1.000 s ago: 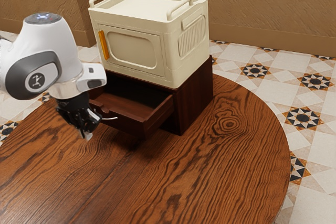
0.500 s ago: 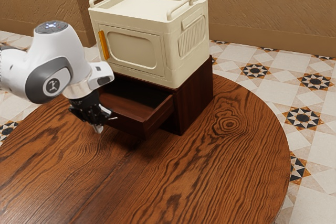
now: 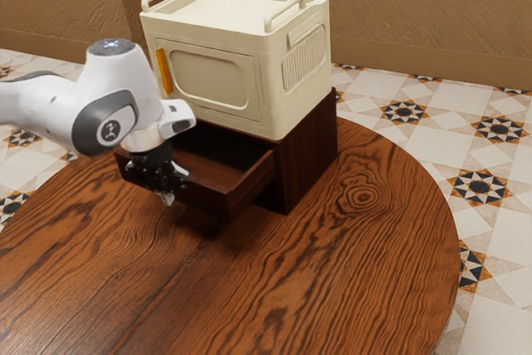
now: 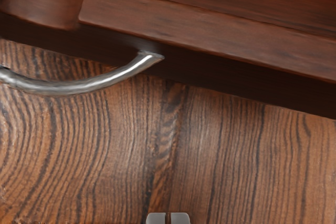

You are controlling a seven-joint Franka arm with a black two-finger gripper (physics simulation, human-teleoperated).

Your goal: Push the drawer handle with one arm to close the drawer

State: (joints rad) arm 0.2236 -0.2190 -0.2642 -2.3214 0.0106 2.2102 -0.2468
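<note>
drawer (image 3: 208,199) stands pulled out of a dark wooden cabinet (image 3: 307,155), with its front panel well apart from the cabinet's face. a cream storage box (image 3: 220,56) sits upright on top of the cabinet. the gripper (image 3: 169,199) points down in front of the drawer, toward the panel's end at the exterior view's left. its fingers (image 4: 156,219) are closed together with nothing between them, a thin line parting their tips. in the wrist view, the curved metal handle (image 4: 68,87) bows out from the drawer's outer face, below the panel's notched top edge. bench surface shows between handle and fingertips, and the two look apart. a broad stretch of round wooden bench (image 3: 357,263) spreads before the drawer, giving room there; the bench's curved rim lies beyond the cabinet at the exterior view's right, with tiled floor (image 3: 436,143) past it.
</note>
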